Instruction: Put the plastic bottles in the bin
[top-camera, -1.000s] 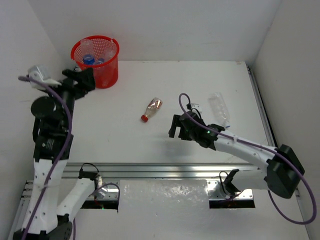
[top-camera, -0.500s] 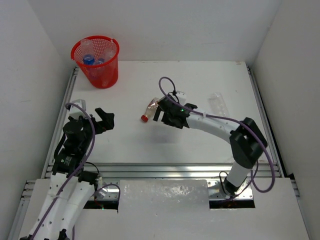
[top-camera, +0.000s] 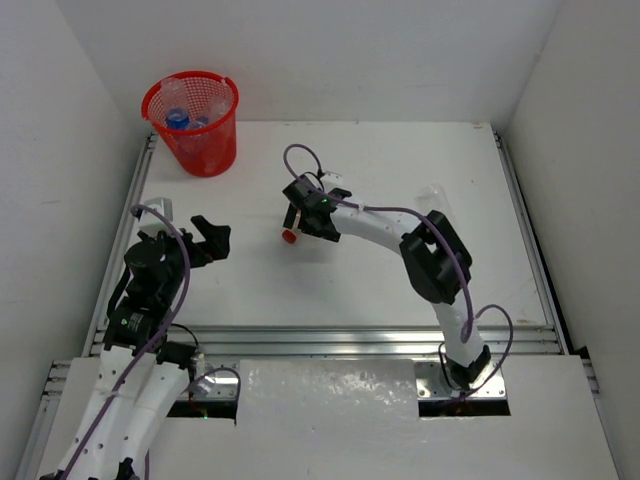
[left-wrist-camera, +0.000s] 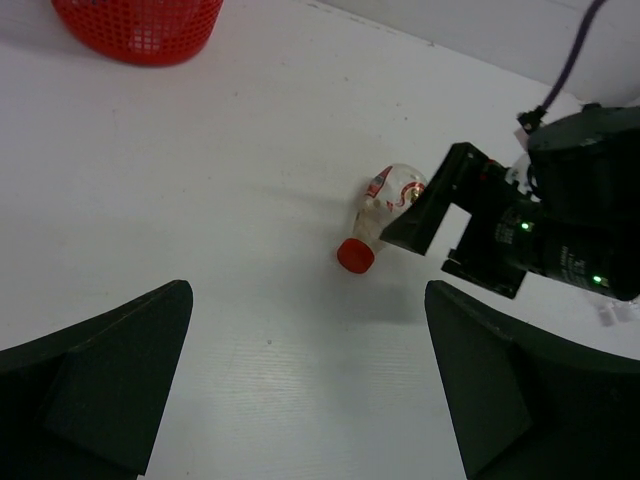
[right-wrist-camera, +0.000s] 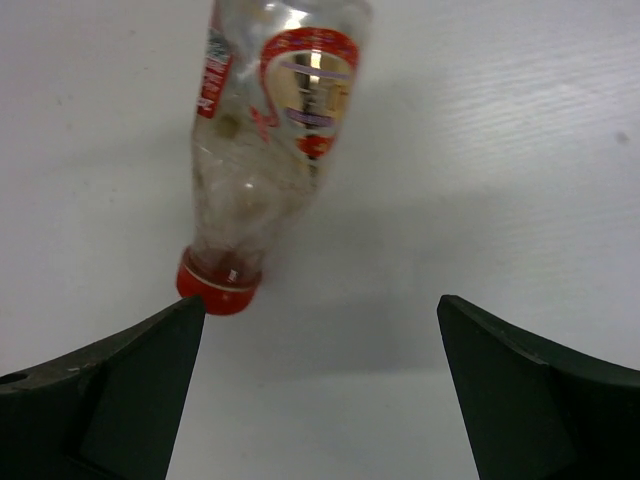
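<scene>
The bin (top-camera: 196, 135) was red, its wall a fine square mesh. The bottle (right-wrist-camera: 262, 150) was clear, with a red cap (right-wrist-camera: 218, 290) and a red-and-gold label (right-wrist-camera: 312, 92). The table (top-camera: 390, 165) was white, the cable (left-wrist-camera: 573, 50) purple.

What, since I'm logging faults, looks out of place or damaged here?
No spill or damage shows. Two bottles lie on their sides on the table outside the bin: a red-capped bottle below the open right gripper, and a clear bottle farther right.
</scene>
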